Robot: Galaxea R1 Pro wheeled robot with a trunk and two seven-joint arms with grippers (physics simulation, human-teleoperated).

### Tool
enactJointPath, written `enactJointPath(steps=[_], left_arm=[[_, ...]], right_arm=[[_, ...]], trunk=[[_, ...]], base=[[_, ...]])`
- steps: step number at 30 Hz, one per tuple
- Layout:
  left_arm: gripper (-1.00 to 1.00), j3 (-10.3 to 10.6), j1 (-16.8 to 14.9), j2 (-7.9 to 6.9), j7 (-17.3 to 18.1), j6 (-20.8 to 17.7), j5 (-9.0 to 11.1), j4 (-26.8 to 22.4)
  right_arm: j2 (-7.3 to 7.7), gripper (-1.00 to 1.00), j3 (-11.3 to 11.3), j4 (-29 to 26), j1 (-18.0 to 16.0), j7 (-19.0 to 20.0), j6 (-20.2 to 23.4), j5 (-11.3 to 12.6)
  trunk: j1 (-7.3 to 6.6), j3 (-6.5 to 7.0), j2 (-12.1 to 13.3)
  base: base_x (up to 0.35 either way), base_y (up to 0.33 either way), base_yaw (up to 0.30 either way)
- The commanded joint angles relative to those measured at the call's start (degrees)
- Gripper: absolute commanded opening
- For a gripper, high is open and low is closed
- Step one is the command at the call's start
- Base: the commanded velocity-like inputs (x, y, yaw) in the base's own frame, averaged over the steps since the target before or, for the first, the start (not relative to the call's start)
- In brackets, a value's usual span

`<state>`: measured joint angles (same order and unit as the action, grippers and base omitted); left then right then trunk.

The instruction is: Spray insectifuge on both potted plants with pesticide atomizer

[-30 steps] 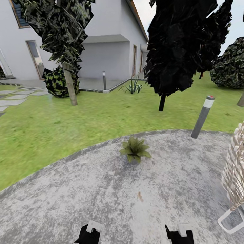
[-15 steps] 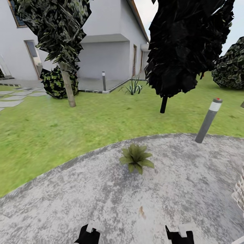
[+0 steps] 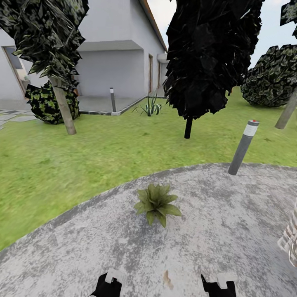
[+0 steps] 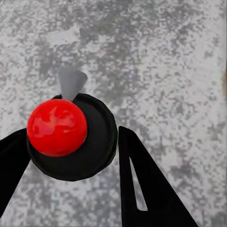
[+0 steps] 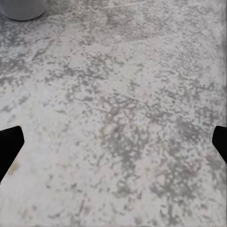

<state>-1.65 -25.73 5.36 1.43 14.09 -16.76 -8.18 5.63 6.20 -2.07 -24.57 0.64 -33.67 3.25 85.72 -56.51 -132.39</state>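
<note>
The left gripper grips the atomizer, seen from above: red cap, dark round body, grey nozzle. The right gripper hangs with fingers spread wide over bare patio. One potted plant sits on the patio near its lawn-side edge, well short of the bollard.
</note>
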Motion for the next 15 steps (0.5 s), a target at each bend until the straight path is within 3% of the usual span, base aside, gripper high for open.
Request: enactJointPath(steps=[1, 6, 15], left_arm=[[-1.0, -0.2, -0.02, 0.0, 0.16, 0.15, -0.2, 0.01], [-1.0, -0.2, -0.02, 0.0, 0.16, 0.15, -0.2, 0.01], [-1.0, -0.18, -0.02, 0.0, 0.16, 0.18, -0.36, 0.01]], right_arm=[[-0.04, 1.0, 0.39, 0.05, -0.05, 0.07, -0.17, 0.36], [-0.08, 1.0, 0.39, 0.05, -0.04, 0.07, -0.17, 0.36], [-0.09, 1.0, 0.38, 0.05, -0.04, 0.06, -0.17, 0.36]], trunk=[[0.02, -0.05, -0.02], [0.02, -0.05, -0.02], [0.02, -0.05, -0.02]], base=[[0.339, 0.0, -0.052], [0.33, 0.0, -0.008], [0.117, -0.034, 0.0]])
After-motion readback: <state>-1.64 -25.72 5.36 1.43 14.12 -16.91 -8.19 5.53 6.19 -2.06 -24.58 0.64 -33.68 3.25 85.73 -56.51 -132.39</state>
